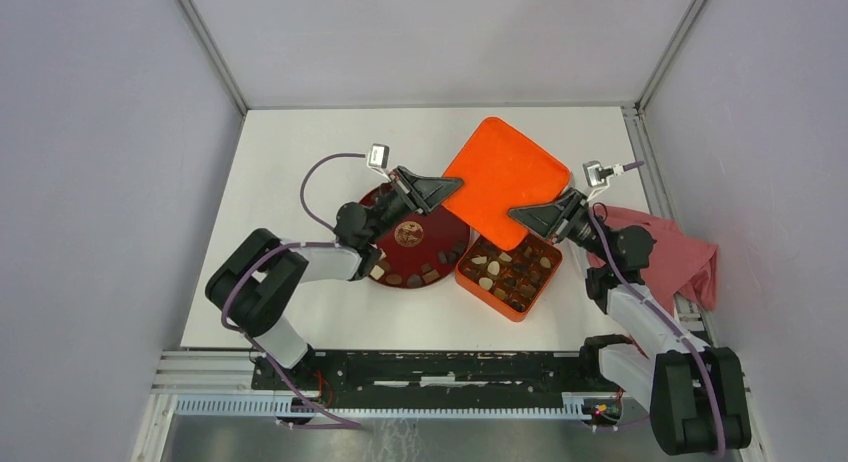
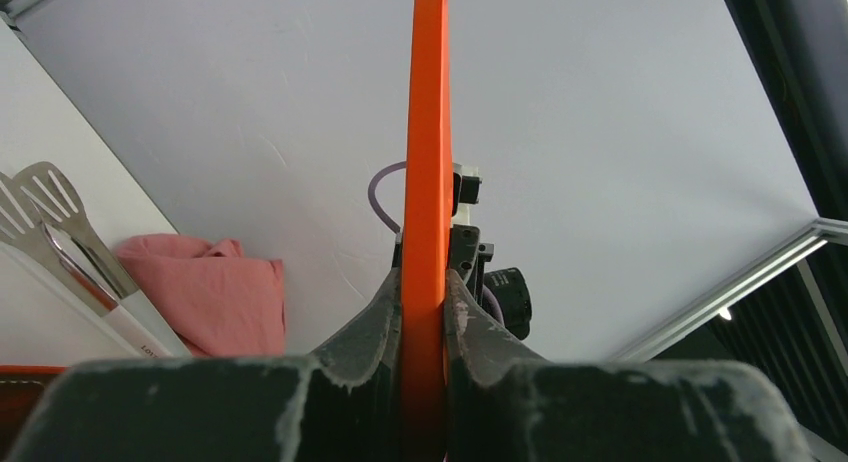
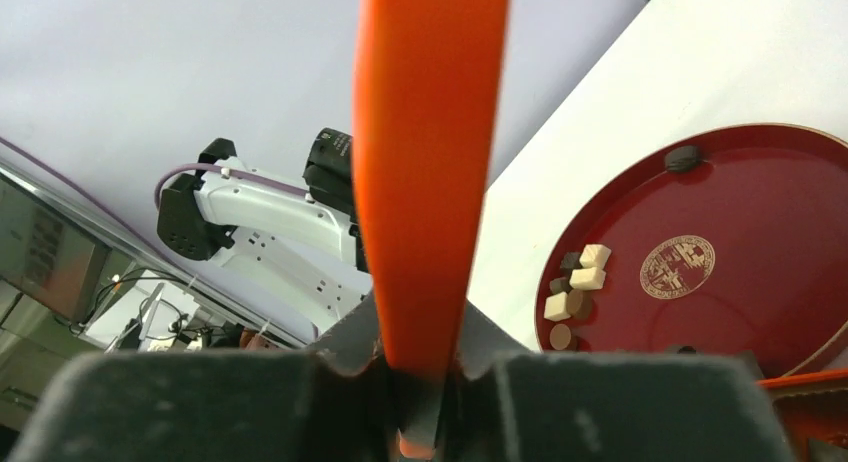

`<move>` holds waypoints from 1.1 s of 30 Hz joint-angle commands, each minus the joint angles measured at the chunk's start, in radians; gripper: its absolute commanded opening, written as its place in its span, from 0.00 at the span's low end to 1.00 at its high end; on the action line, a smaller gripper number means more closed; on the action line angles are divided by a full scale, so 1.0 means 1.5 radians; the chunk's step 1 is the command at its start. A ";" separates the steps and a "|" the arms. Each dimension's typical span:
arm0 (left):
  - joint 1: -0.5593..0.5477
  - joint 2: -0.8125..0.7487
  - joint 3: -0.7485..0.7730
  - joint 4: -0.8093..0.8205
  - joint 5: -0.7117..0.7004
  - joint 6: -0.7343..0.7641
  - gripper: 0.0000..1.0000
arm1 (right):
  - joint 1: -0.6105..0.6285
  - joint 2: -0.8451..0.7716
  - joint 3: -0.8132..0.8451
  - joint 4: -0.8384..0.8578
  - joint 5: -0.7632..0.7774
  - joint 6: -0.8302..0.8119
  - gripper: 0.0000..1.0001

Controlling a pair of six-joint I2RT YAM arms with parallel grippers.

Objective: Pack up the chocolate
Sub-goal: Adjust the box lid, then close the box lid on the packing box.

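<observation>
So both arms are folded at the elbow and reach forward, angled in toward each other. The left arm [image 1: 300,267] ends in the left gripper [image 1: 440,188], whose fingers are clamped tight on an orange lid [image 1: 500,172] that sticks out edge-on straight ahead of the claw. The right arm [image 1: 640,317] is in the same pose, and the right gripper [image 1: 530,217] is pinched on both faces of the lid.
</observation>
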 commanded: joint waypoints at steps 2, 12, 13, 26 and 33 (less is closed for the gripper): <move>-0.027 -0.041 -0.019 0.046 -0.061 0.054 0.27 | -0.035 -0.024 -0.010 0.065 0.016 0.091 0.00; -0.032 -0.315 -0.078 -0.486 -0.195 0.321 1.00 | -0.122 -0.111 -0.031 -0.097 -0.085 0.033 0.00; -0.034 -0.348 -0.059 -0.601 -0.216 0.343 1.00 | -0.126 -0.120 -0.019 -0.178 -0.100 -0.033 0.00; -0.032 -0.340 0.058 -0.964 -0.148 0.498 0.89 | -0.180 -0.082 -0.011 -0.496 -0.248 -0.270 0.00; -0.032 -0.244 0.087 -0.878 -0.082 0.486 0.72 | -0.167 -0.073 -0.052 -0.532 -0.231 -0.290 0.00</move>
